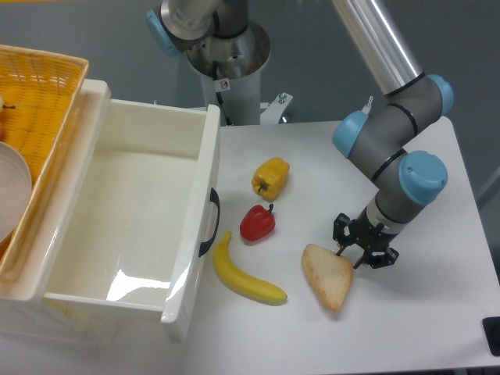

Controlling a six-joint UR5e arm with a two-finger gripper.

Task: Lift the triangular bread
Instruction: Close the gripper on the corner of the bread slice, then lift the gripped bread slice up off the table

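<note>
Bin: I see a white plastic bin at the table's left edge, smooth and glossy, with a dark handle on its right wall; nothing shows inside it.
Basket: a yellow woven basket sits at the far left corner, left of the bin; a white plate lies in it, partly cut off by the frame.
Bread: the bread lies flat near the table's front edge, right of centre; it is a rounded triangle with a pale tan face and a darker crust.
Gripper: the gripper points down just beside the bread's right corner, touching or nearly so; I cannot tell whether its black fingers are parted or closed.
Banana: a smooth, curved yellow banana lies between the bin and the bread.
Peppers: a glossy red pepper sits just behind the banana; a yellow pepper lies further back, mid-table.
Table: the top is plain white and matte.
</note>
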